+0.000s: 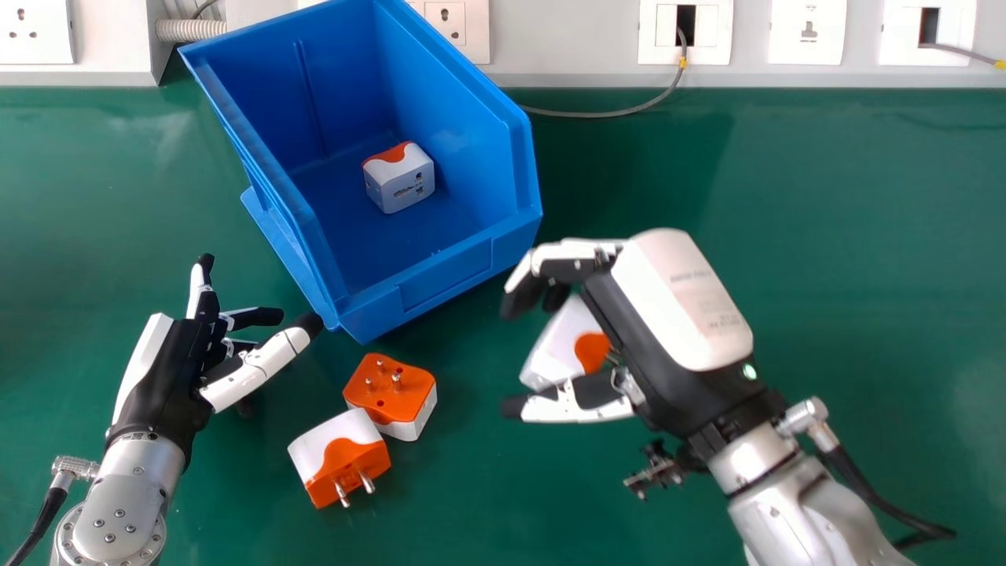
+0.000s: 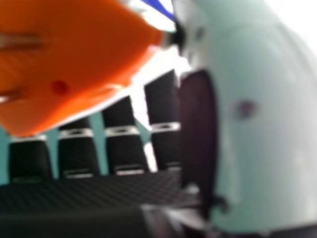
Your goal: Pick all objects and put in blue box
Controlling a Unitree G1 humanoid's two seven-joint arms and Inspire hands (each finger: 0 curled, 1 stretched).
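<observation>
Blue box [image 1: 446, 277], ahead-left of our right robot hand [image 1: 668, 306], holds one adapter [image 1: 400, 181]; we clamp a second adapter [image 1: 559, 344], with two loose adapters [image 1: 391, 385] [image 1: 338, 457] leftward to go.

Adapter [image 1: 399, 185] in the box [image 1: 446, 275], two more adapters [image 1: 401, 393] before it.

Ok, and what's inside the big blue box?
One white and orange plug is sitting on the bottom of the blue box. The bit of floor right under the plug is covered, so I can't see that.
</observation>
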